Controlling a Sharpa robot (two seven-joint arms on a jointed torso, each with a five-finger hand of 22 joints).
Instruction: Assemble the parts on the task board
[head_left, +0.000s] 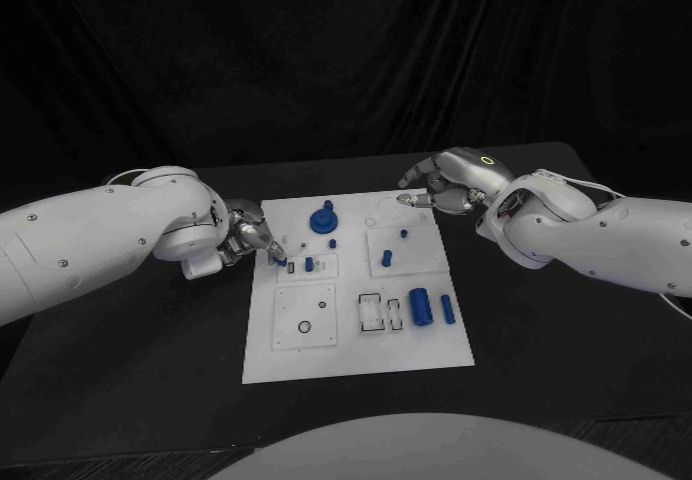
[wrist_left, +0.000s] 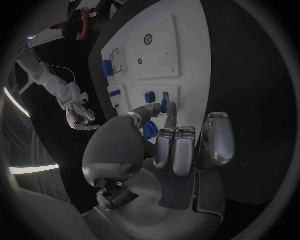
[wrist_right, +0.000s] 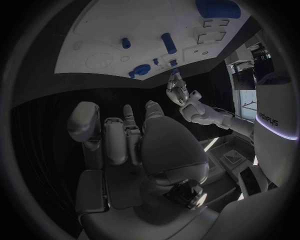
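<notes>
The white task board (head_left: 361, 345) lies mid-table with several blue parts on it: a round knob (head_left: 323, 220), a thick cylinder (head_left: 420, 305), a thinner one (head_left: 449, 308) and short pegs (head_left: 387, 258). My left hand (head_left: 248, 240) is at the board's left edge. Its thumb and a finger pinch a small blue part (wrist_left: 164, 105) just above a small square plate (head_left: 309, 266) there. My right hand (head_left: 454, 185) hovers over the board's far right corner, fingers nearly closed, nothing in it.
A black ring (head_left: 304, 327) lies on the board's near-left plate, and outlined rectangular slots (head_left: 371, 310) sit beside the thick cylinder. Black table (head_left: 130, 380) surrounds the board on all sides, with a dark curtain behind.
</notes>
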